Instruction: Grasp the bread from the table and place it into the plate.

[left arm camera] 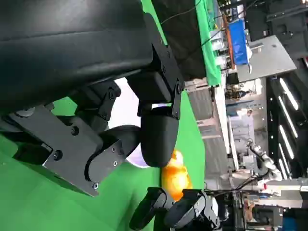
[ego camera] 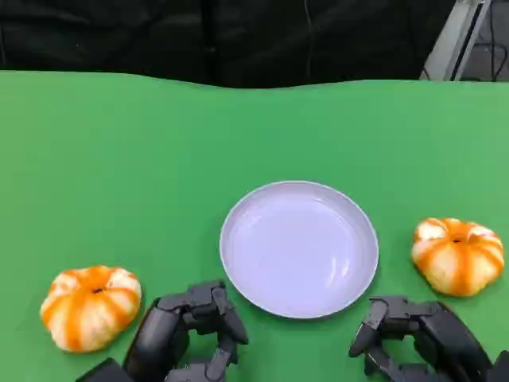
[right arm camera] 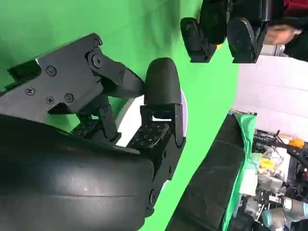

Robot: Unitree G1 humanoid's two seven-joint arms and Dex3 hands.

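Two orange-and-white, pumpkin-shaped breads lie on the green table. One bread is at the front left, the other bread at the right. An empty white plate sits between them. My left hand hovers low just right of the left bread and in front of the plate's near-left rim; its fingers are closed and hold nothing. My right hand hangs in front of the right bread, also empty. In the left wrist view, past the left hand, I see the right bread and the right hand.
Green cloth covers the table up to its far edge, with a dark backdrop behind. A slanted metal post stands past the far right corner. The wrist views show lab equipment beyond the table.
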